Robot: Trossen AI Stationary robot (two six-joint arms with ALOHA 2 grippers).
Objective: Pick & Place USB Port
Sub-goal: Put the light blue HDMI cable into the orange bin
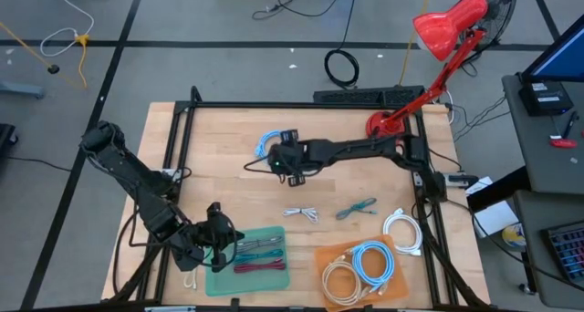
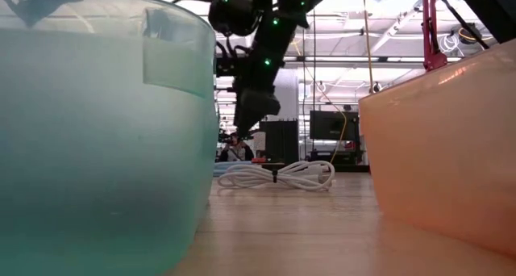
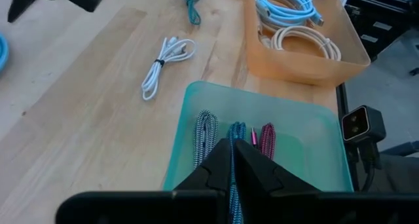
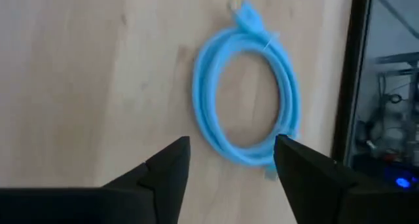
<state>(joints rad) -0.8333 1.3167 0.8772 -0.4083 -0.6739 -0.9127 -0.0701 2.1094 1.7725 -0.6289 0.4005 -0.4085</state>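
A: Right hand [image 4: 230, 160] hovering above the blue cable coil [image 4: 247, 86], fingers half open, nothing gripped. Coil flat on the bench [image 1: 228, 148], well away from the orange bin [image 1: 330, 257], toward the far side.

B: Risk from here?

A: Probably catching only one strand on descent, so the loops spill loose. Possibly sliding the coil along the wood instead of lifting.

B: Orientation?

A: Oval, long axis running from the tied connector end toward the hand; connector pointing away from the orange bin.

B: Left hand [image 3: 233, 160]?

A: Above the teal bin [image 3: 314, 129], beside the orange bin, fingers pressed together above a blue braided cable [image 3: 235, 135].
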